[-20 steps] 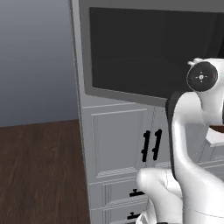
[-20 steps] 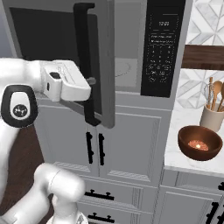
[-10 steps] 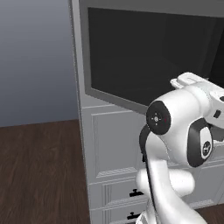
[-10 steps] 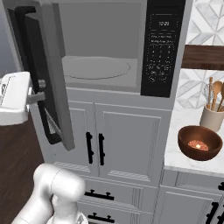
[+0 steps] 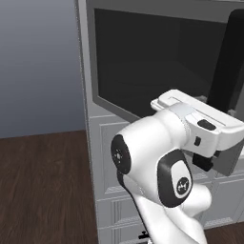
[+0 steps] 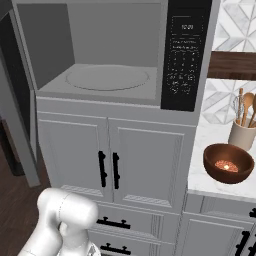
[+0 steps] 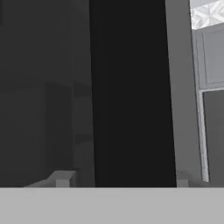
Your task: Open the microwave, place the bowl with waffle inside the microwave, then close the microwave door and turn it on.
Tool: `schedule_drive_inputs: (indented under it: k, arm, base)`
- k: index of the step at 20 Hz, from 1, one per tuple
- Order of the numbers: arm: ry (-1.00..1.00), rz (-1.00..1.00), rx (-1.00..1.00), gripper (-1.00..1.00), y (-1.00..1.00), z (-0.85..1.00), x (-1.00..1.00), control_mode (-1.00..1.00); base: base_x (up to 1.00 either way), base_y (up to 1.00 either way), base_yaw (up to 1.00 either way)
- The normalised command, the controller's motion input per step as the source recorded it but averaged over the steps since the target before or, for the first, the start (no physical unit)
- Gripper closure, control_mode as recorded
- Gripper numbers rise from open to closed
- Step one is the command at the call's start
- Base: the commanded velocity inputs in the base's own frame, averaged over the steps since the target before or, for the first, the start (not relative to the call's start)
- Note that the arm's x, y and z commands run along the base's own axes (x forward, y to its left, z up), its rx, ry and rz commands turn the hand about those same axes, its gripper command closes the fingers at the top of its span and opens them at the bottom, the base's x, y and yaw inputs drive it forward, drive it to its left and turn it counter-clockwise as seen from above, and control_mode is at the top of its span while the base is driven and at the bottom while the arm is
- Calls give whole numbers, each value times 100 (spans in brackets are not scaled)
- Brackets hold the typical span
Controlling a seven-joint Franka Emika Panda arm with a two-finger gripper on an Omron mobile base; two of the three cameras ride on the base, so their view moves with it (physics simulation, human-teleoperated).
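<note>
A: Since the microwave door stands swung wide to the left, I'd call the opening step done. Agree?

B: Yep. Cavity's bare, turntable in plain sight in the right base view. Nxt job is the bowl.

A: Where's it at?

B: On the white counter, right of the microwave, below the control strip, just beside the utensil crock. Brown bowl, something orange-ish inside, prob. the waffle. Well apart from the arm.

A: And the gripper?

B: Over by the door's free edge, near the black bar handle. Fingers mostly hidden behind the hand, so can't tell if they're apart or pinched on the bar.

A: So how to do it right?

B: IMO: make sure the fingers are fully spread, then back straight off the handle w/o dragging the door shut. Swing wide around the door edge, not through it. Come down on the bowl's rim from above, grip one side, keep it level so nothing tips out.
</note>
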Motion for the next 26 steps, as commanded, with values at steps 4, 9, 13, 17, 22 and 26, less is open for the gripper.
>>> schedule_drive_inputs:
  k: [4,9,13,17,22,26]
  arm:
    - [2,0,0,-100,2,0,3,-100]
    - [5,0,0,-100,0,-1,0,-100]
    - [14,-6,0,-100,-2,0,-17,-100]
    - [5,-22,0,-100,-6,-1,-54,-100]
    - [0,-12,0,-100,1,-1,-60,-100]
    - [0,11,0,-100,21,-2,-3,-100]
  base:
    - [0,0,0]
    - [0,0,0]
    - [0,0,0]
    - [0,0,0]
    - [0,0,0]
    - [0,0,0]
